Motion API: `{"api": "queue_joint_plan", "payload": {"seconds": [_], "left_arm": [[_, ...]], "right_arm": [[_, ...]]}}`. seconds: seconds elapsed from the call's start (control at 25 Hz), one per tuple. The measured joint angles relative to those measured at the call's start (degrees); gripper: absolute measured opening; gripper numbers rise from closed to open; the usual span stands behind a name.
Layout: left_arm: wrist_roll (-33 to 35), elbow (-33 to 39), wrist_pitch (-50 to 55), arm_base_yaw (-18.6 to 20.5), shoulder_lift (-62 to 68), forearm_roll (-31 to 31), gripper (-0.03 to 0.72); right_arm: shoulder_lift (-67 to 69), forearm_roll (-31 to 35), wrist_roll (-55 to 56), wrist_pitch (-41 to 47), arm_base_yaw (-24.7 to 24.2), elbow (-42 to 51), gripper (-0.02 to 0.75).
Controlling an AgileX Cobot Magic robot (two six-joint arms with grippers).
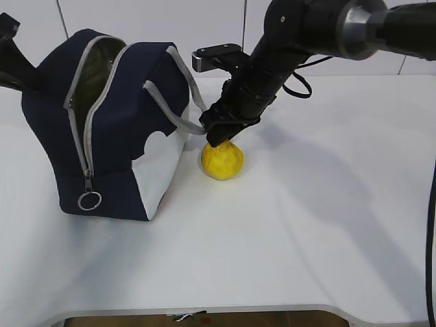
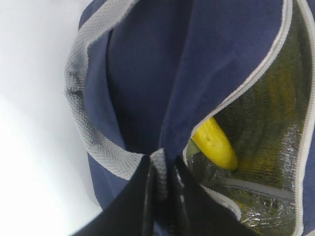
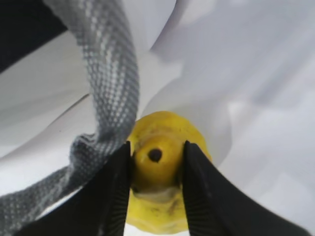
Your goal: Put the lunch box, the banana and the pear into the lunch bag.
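We see the right gripper (image 3: 155, 189) pinching the pear's (image 1: 222, 159) top between both fingers (image 3: 115, 196), on the table (image 1: 306, 225) beside the lunch bag (image 1: 109, 129). The left gripper (image 2: 160, 196) pinches the bag's edge; the banana (image 2: 215, 143) lies inside.

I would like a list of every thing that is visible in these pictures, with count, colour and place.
bag: one, navy with grey zipper and white patch, left on table, unzipped.
handle: one, grey, hanging from bag beside pear.
ring pull: one, metal, low on bag front.
banana: one, yellow, inside bag.
pear: one, yellow, on table right of bag.
table: one, white.
left gripper: one, black, jaws closed on bag edge.
right gripper: one, black, jaws on both sides of pear top.
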Motion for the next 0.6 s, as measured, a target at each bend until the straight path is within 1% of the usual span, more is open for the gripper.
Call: {"api": "queue_joint_plan", "payload": {"seconds": [0.12,0.24,0.4,0.6], "left_arm": [[0.0,0.0,0.0,0.0,0.0,0.0,0.026],[0.0,0.0,0.1,0.0,0.0,0.1,0.025],[0.0,0.0,0.1,0.0,0.0,0.1,0.025],[0.0,0.0,0.1,0.0,0.0,0.1,0.025]], "right_arm": [[0.0,0.1,0.0,1.5,0.0,0.0,0.259],[0.0,-0.5,-0.1,6.0,0.0,-1.0,0.256],[0.0,-5.0,0.0,14.0,0.0,-3.3,0.253],[0.0,-11.4,3.2,15.4,0.0,-6.1,0.252]]}}
